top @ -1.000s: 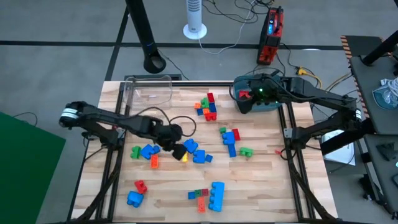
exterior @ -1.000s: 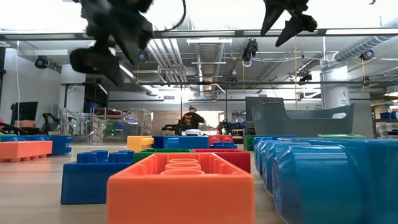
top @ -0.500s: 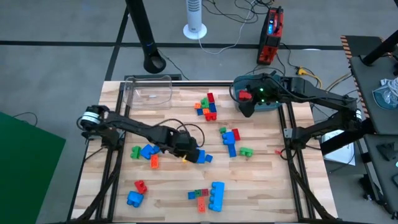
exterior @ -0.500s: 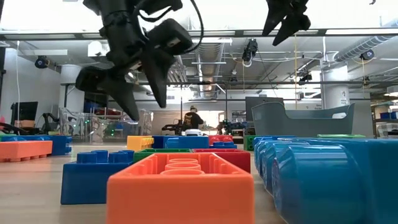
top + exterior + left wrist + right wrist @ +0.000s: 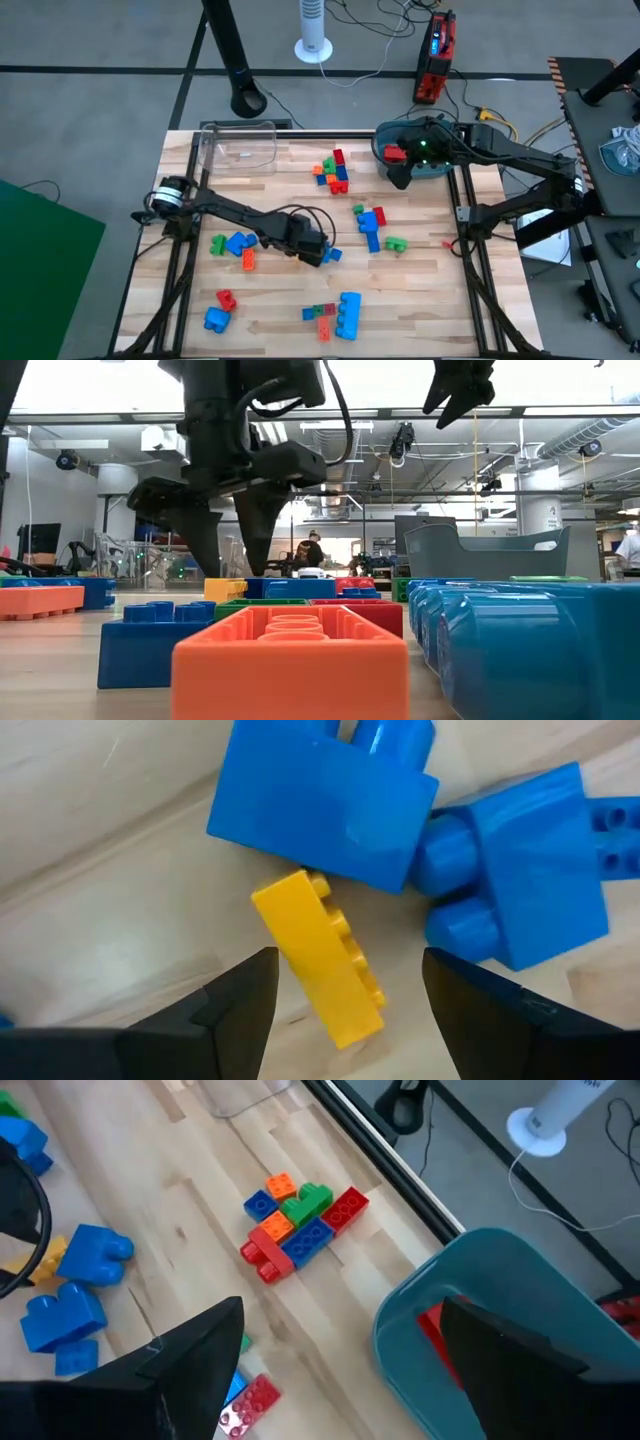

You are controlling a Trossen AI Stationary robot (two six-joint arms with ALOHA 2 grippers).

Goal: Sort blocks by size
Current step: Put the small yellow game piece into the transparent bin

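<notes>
Blocks (image 5: pixel 335 170) are mostly unsorted and lie scattered around my left gripper (image 5: pixel 340 995). Its fingers are spread wide and hold nothing; a small yellow brick (image 5: pixel 320 958) lies between them, touching a big blue brick (image 5: pixel 320 805) just ahead. My right gripper (image 5: pixel 335 1370) hangs open and empty by the teal tub (image 5: pixel 480 1295), where one red brick (image 5: pixel 394 153) shows. I judge nearly everything remains.

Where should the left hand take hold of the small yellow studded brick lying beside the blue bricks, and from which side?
Across the small yellow studded brick's two long faces, from above: it lies between the open left hand, though one end touches a chunky blue brick.
</notes>
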